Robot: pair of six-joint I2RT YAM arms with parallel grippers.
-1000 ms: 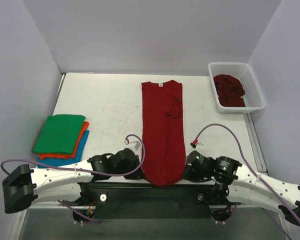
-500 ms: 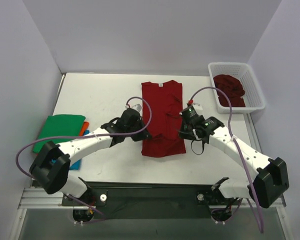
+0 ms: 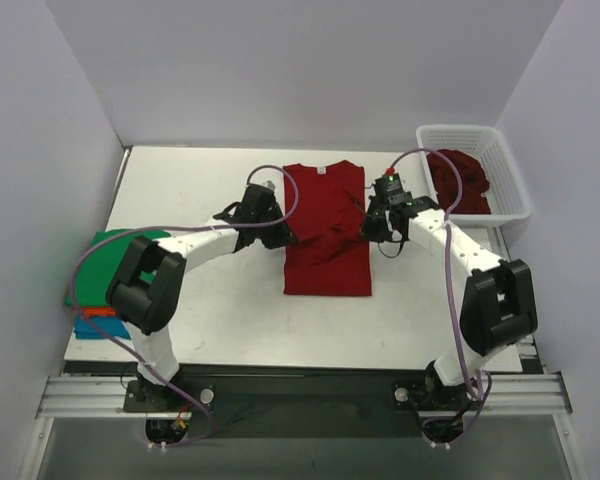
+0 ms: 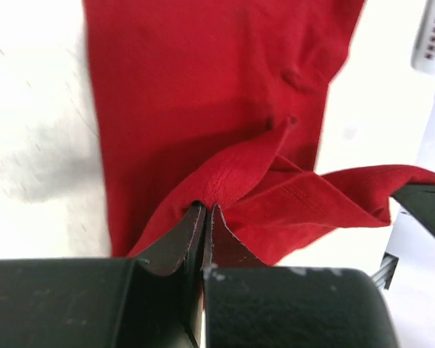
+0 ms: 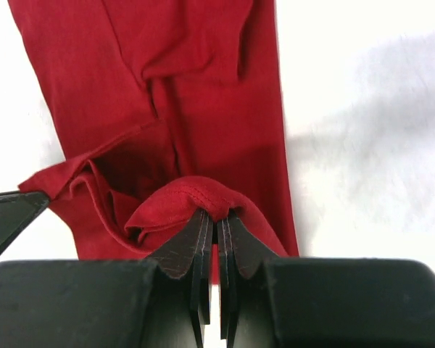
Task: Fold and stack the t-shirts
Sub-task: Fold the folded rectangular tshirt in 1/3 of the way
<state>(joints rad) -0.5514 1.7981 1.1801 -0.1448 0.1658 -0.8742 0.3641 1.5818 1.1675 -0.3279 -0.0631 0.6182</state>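
Observation:
A dark red t-shirt [image 3: 325,225] with a small white neck label lies in the middle of the table, its lower part doubled up over itself. My left gripper [image 3: 281,237] is shut on the shirt's hem at its left edge; the pinched cloth shows in the left wrist view [image 4: 225,177]. My right gripper [image 3: 366,232] is shut on the hem at the right edge, seen in the right wrist view [image 5: 196,196]. Both hold the hem just above the shirt's middle. Folded green [image 3: 115,245], orange and blue t-shirts [image 3: 98,327] are stacked at the left edge.
A white mesh basket [image 3: 507,180] at the back right holds crumpled dark red cloth [image 3: 460,172]. The left arm's body partly hides the folded stack. Grey walls close in the table on three sides.
Both grippers have carried the shirt's bottom hem from the near edge of the table up toward the collar, shortening the shirt's visible length by about a third. Both arms are now stretched far over the table.

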